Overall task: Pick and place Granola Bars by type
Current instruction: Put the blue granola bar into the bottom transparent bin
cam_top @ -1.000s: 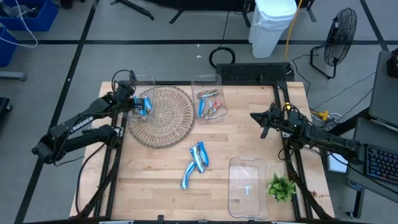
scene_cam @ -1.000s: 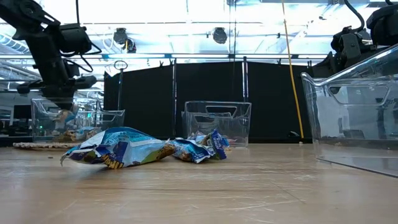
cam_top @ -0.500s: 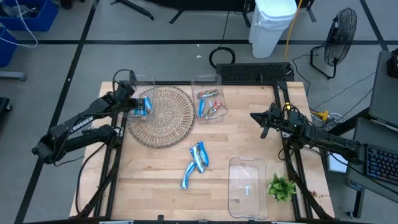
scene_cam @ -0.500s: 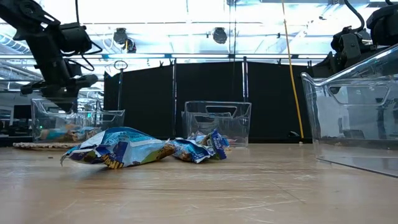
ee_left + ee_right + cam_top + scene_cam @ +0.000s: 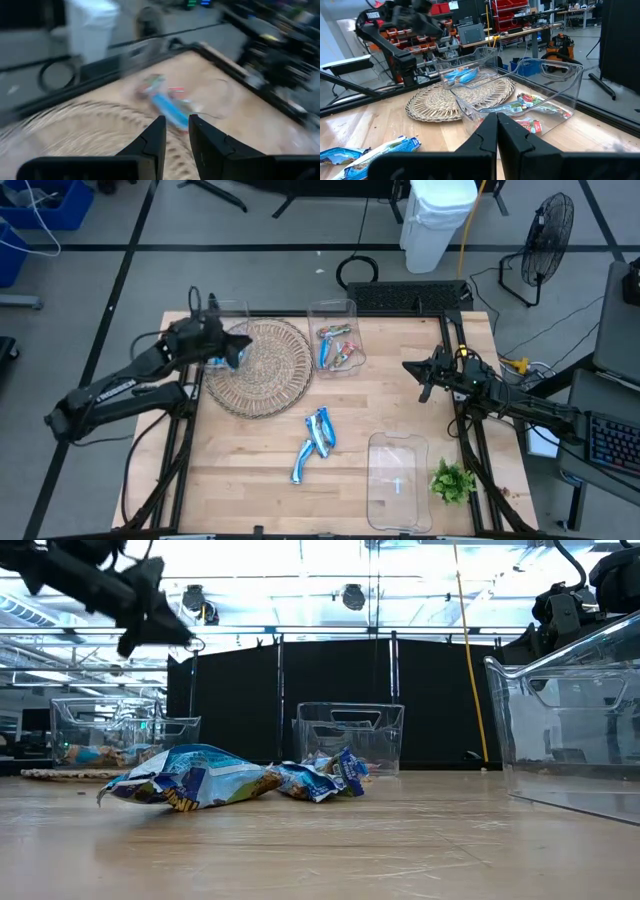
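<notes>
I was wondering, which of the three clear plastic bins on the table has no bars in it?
The clear bin at the table's near edge, beside the green sprig; the two far bins flanking the wicker mat each hold bars.

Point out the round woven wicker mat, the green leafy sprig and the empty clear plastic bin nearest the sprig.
Round woven wicker mat [image 5: 262, 370]: high view, on its bare weave near the centre.
Green leafy sprig [image 5: 452, 480]: high view, middle of the leaves.
Empty clear plastic bin [image 5: 399, 480]: high view, on its transparent floor.
</notes>
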Action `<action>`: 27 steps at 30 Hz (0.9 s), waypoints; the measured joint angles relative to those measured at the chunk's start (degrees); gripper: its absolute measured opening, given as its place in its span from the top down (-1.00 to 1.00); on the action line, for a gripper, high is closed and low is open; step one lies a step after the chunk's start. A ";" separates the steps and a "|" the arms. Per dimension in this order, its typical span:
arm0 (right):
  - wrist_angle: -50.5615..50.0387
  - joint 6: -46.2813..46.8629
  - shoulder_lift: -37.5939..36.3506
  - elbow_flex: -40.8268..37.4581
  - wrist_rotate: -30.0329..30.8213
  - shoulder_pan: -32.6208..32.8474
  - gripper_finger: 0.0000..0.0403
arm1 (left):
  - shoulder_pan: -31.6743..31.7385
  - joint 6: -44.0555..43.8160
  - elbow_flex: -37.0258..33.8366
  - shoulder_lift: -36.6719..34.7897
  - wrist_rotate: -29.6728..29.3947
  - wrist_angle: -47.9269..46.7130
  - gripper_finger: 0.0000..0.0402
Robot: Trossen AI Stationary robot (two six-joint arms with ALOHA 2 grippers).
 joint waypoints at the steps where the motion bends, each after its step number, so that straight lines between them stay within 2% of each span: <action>1: 0.00 0.00 0.00 0.00 -0.01 0.00 1.00 | -2.66 1.11 0.00 -0.84 -0.81 0.18 0.56; 6: 0.00 0.00 0.01 0.00 0.00 0.00 1.00 | -18.64 5.66 -0.75 -2.12 -8.50 3.72 0.56; 10: 0.00 0.00 0.00 0.00 0.00 0.00 1.00 | -31.19 11.06 -6.86 -2.21 -14.81 14.97 0.56; 13: 0.00 0.00 -0.01 0.00 0.00 0.00 1.00 | -38.06 13.33 -12.62 -2.77 -20.52 23.38 0.56; 17: 0.00 0.00 -0.01 0.00 -0.01 -0.01 1.00 | -43.75 13.89 -17.56 -3.94 -26.49 29.32 0.56; 21: 0.02 0.00 -0.01 0.00 0.00 0.00 1.00 | -47.25 14.15 -19.29 -6.45 -30.41 29.48 0.56; 25: 0.02 0.00 0.01 0.00 0.00 0.00 1.00 | -50.30 14.68 -20.57 -8.48 -29.85 29.55 0.56; 27: 0.02 0.00 0.01 0.00 0.00 0.00 1.00 | -51.58 14.00 -21.68 -8.72 -26.80 29.56 0.56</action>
